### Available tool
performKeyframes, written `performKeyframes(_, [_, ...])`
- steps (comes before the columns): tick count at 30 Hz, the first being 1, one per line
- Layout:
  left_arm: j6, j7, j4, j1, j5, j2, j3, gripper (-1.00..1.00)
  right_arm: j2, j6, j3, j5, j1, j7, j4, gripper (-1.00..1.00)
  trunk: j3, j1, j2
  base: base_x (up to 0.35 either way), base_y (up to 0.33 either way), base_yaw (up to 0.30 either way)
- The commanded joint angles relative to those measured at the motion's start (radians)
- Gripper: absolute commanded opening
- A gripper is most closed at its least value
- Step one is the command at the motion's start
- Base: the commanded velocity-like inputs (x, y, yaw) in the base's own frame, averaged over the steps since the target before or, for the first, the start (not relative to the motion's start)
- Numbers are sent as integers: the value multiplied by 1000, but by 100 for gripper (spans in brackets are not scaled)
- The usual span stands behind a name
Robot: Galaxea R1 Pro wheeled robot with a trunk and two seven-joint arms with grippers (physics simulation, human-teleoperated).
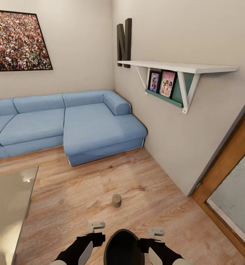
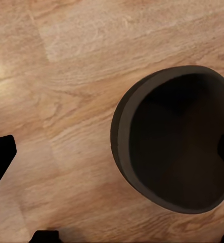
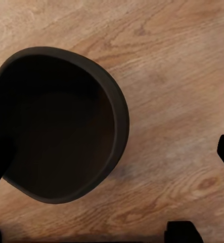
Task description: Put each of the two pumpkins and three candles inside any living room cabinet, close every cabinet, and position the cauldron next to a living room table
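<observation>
The black cauldron (image 1: 123, 246) is at the bottom middle of the head view, between my two arms, with wooden floor around it. My left gripper (image 1: 95, 228) is open beside its left rim, and in the left wrist view (image 2: 112, 157) one finger is over the floor and the other over the cauldron's (image 2: 177, 147) dark inside. My right gripper (image 1: 155, 233) is open at the opposite rim, straddling the cauldron's (image 3: 61, 131) wall (image 3: 112, 152) the same way. A stubby pale candle (image 1: 116, 200) stands on the floor just ahead. The glass-topped table (image 1: 8, 206) lies to the left.
A blue corner sofa (image 1: 81, 125) stands against the far wall. On the right wall hangs a white shelf (image 1: 181, 68) with picture books. A wooden door frame (image 1: 229, 162) with a glass panel is at the right. Wooden floor (image 1: 85, 176) runs between table, sofa and wall.
</observation>
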Motion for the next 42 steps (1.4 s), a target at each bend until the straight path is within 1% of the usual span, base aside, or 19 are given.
performKeyframes(1, [5,4,-2,0,11,0,-13,100,0,2,5,-10,0,-5,-2,100,-4,4,-8,0,0,0])
performKeyframes(3, [5,-2,-1,0,11,-1,-19,100,0,-2,5,-10,0,-4,-2,100,-10,12,-22,0,0,0])
performKeyframes(10, [5,-10,15,0,10,-3,-24,100,0,-6,5,-10,0,-1,-1,100,-32,38,-71,0,0,0])
performKeyframes(19, [5,-12,21,0,11,-16,-26,100,0,-9,5,-10,0,1,-1,100,-60,73,-134,0,0,0])
performKeyframes(42, [5,-14,21,0,11,-19,-27,100,0,-9,5,-10,1,6,0,100,-133,161,-295,0,0,0])
